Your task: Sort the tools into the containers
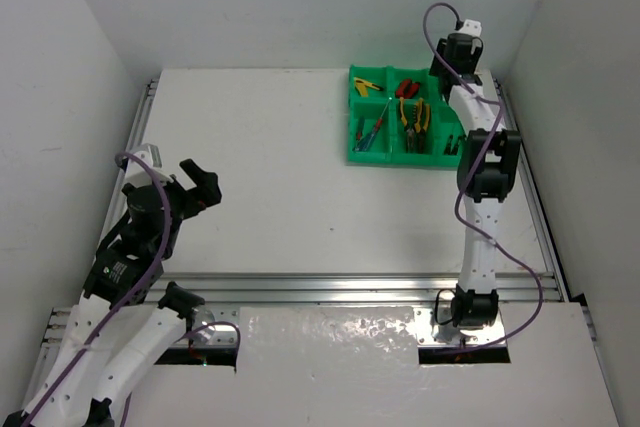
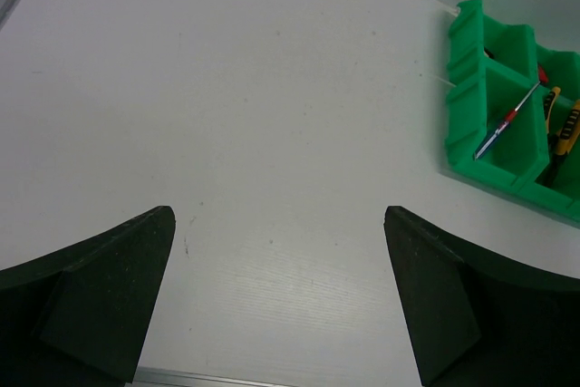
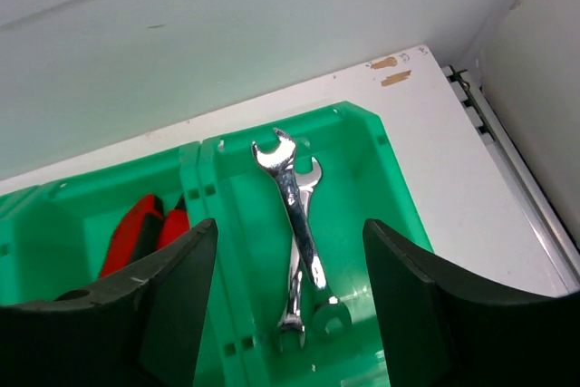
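Observation:
The green tray [image 1: 352, 155] stands at the far right of the table and holds the tools: yellow-handled pliers [image 1: 414, 117], red knives [image 1: 406, 87], a yellow knife [image 1: 367, 85] and thin screwdrivers [image 1: 373, 131]. My right gripper [image 3: 290, 242] is open and empty above the tray's far right compartment [image 3: 362, 147], where two silver wrenches [image 3: 297, 224] lie crossed. Red handles [image 3: 145, 235] show in the compartment to its left. My left gripper [image 2: 279, 224] is open and empty over bare table at the near left. The tray's corner [image 2: 485, 147] and a thin screwdriver [image 2: 507, 120] show far right in its view.
White walls close in the table on the left, back and right. Aluminium rails [image 1: 330, 289] run along the table's near edge and sides. The right arm [image 1: 483, 177] reaches up the right side beside the tray.

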Robot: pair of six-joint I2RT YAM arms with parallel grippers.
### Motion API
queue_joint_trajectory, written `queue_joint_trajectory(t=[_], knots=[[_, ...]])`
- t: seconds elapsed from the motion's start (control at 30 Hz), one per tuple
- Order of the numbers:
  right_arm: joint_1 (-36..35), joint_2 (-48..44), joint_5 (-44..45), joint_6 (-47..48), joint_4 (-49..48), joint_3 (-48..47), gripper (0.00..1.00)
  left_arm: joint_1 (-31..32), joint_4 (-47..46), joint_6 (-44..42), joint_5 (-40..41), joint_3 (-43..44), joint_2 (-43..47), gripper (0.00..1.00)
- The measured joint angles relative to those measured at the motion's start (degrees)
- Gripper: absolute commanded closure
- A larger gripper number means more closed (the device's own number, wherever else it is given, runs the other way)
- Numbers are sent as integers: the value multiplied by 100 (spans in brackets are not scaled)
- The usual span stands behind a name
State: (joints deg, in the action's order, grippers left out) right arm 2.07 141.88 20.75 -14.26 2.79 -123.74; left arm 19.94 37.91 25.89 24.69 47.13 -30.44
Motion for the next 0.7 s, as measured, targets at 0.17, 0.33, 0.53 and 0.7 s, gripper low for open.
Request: queue_joint_trajectory(t=[0.17, 0.33, 0.53, 0.7], knots=[[-140, -1005, -2, -151, 417, 697, 19, 0, -2, -13, -20, 0, 52, 2], [-761, -2898, -35, -221, 691, 1915, 1, -7, -37, -15, -17, 0, 90, 1], [-1738, -5731, -632, -341, 1311, 3738, 1, -179, -28, 11, 216, 2, -212, 0], [-1589, -7960, -901, -343, 1832, 5727, 1, -332, -28, -46, 522, 2, -516, 0]])
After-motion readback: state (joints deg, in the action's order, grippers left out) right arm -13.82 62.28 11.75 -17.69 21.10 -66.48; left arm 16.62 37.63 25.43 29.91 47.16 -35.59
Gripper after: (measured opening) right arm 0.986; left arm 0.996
